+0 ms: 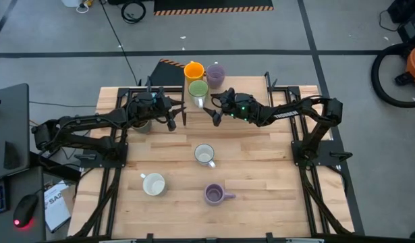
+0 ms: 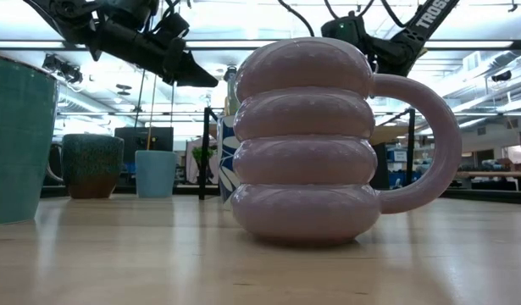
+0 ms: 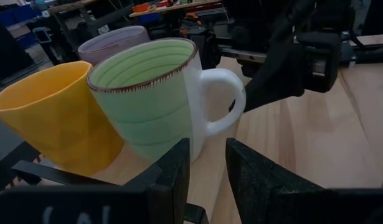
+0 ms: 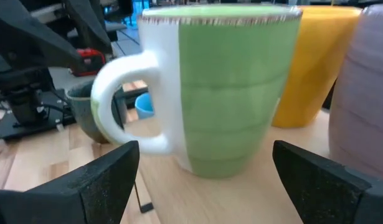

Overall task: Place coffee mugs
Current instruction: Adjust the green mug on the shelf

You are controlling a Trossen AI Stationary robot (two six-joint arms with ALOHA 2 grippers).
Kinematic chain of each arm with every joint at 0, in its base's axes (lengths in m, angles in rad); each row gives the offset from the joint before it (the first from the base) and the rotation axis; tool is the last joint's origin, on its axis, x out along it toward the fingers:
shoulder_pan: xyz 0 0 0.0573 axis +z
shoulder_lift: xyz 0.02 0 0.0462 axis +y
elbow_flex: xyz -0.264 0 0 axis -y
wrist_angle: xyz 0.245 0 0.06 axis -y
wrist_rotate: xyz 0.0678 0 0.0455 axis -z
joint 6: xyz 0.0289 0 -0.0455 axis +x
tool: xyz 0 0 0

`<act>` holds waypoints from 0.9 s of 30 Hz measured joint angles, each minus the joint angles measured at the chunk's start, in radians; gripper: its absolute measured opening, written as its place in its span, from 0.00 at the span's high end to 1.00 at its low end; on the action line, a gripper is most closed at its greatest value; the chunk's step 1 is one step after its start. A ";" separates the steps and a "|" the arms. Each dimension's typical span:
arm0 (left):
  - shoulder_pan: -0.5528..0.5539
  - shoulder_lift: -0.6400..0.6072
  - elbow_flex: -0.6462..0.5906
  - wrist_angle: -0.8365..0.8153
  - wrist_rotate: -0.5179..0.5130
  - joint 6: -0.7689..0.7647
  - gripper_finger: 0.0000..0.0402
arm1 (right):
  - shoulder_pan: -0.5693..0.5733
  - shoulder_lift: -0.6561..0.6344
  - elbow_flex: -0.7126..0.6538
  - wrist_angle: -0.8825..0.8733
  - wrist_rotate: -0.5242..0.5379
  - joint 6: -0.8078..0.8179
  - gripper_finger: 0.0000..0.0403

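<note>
We see the right gripper point(image 4: 200, 180), fingers apart, at the green mug point(image 4: 231, 87); the left gripper point(image 3: 207, 171), fingers narrowly apart, at nine o'clock; the orange mug point(image 4: 316, 62) is half hidden.

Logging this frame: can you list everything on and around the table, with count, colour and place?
Orange mug: one, orange, far table edge.
Smooth purple mug: one, pale purple, beside the orange one.
Green mug: one, green with a white handle, just in front of those two.
Centre mug: one, white inside, mid-table.
Front-left mug: one, pale inside, front left.
Ribbed mug: one, pale purple, front centre.
Dark mug: one, dark speckled, far left, under the left arm.
Blue mug: one, light blue, next to the dark mug.
Table: one, light wood.
Left gripper: only narrowly open, left of the green mug.
Right gripper: open, right of the green mug.
</note>
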 joint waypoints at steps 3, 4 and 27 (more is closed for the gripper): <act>0.000 0.000 0.000 0.002 0.000 0.000 0.73 | 0.002 0.000 0.000 0.015 0.002 0.000 0.07; 0.000 0.000 0.000 0.002 0.000 -0.004 0.73 | 0.003 0.000 0.000 0.014 0.002 0.002 0.07; 0.000 0.000 0.000 -0.029 0.000 -0.014 0.73 | -0.089 -0.031 0.000 -0.095 -0.356 -0.183 0.07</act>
